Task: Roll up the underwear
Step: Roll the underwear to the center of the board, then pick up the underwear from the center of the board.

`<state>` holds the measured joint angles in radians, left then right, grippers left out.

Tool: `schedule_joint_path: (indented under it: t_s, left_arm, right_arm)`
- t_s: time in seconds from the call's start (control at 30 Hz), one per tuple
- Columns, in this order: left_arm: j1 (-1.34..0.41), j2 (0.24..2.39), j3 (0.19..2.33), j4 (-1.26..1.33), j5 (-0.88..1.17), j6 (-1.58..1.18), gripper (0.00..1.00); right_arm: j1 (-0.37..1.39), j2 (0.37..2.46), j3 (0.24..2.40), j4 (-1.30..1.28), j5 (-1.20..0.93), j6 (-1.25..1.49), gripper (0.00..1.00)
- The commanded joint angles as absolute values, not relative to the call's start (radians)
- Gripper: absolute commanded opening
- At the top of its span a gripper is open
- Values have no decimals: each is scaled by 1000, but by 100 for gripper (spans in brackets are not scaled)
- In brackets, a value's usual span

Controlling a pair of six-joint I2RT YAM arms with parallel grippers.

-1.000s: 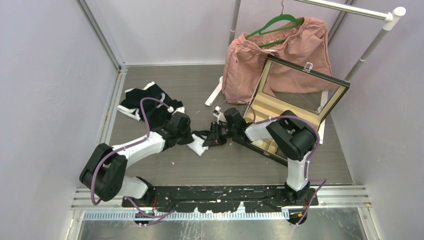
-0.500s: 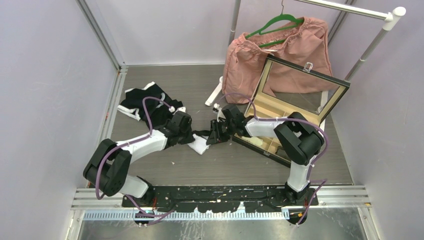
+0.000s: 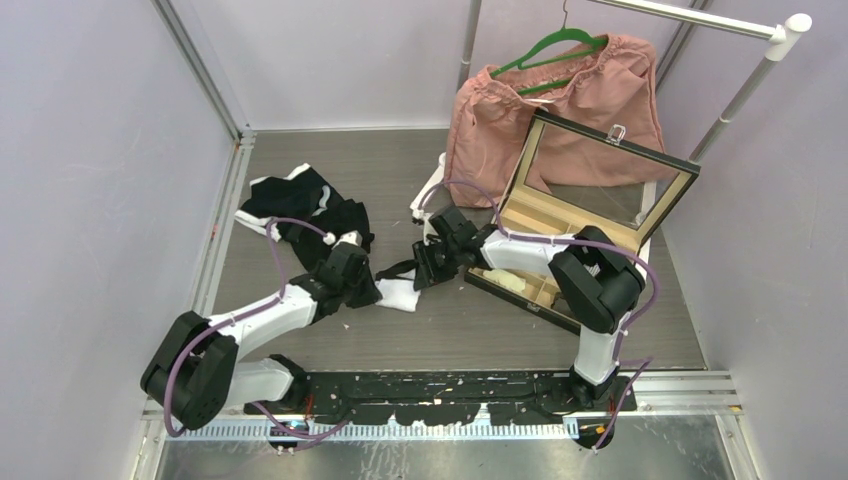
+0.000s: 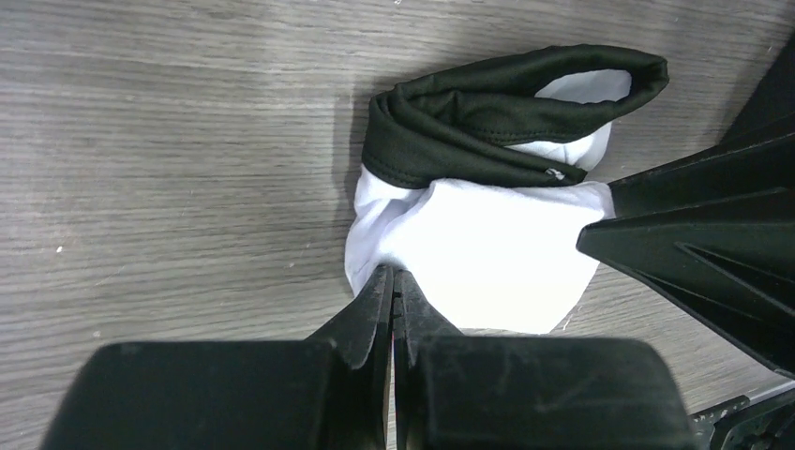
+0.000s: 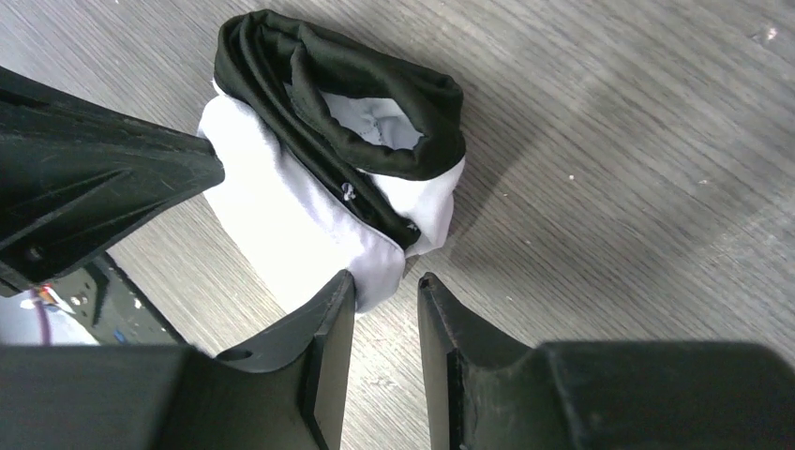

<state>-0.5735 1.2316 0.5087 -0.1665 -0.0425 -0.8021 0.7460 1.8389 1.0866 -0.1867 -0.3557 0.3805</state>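
Overhead, the table [image 3: 400,160] carries a black pile [image 3: 310,215] and, nearer the middle, the rolled white underwear [image 3: 397,292]. Only wrist views reveal jaws: left gripper [image 4: 394,281] pressed together at its white edge, right gripper [image 5: 386,281] slightly apart, empty.

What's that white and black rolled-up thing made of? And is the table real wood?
The underwear looks like soft, matte cloth: it wrinkles and folds, and its black band shows stitching. The table has grey wood-grain streaks with a smooth finish; real wood or a printed surface, I cannot tell.
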Motion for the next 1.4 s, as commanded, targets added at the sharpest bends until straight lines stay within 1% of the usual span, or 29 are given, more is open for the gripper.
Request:
schedule_joint_path:
  t_s: [0.0, 0.23, 0.4, 0.53, 1.0, 1.23, 1.37]
  left_arm:
    - [-567, 1209, 484, -275, -69, -803, 1]
    - [-567, 1201, 541, -291, -35, -788, 1]
    - [-567, 1077, 567, -291, -5, -771, 1]
    - [-568, 1022, 565, -230, 41, -752, 1]
    - [-566, 1181, 622, -70, 119, -724, 1]
    - [-568, 1265, 582, -65, 67, -737, 1]
    - [-567, 1304, 558, -92, 23, -745, 1]
  right_arm:
    - [777, 1820, 1117, -289, -255, 282, 37]
    - [801, 1782, 1126, -287, -262, 246, 39]
    - [806, 1810, 1134, -296, -257, 246, 38]
    - [807, 1816, 1134, -293, -255, 250, 38]
    - [807, 1840, 1157, -262, -288, 279, 39]
    - [806, 1837, 1155, -258, -298, 283, 39]
    - [807, 1801, 1133, -225, -293, 287, 41]
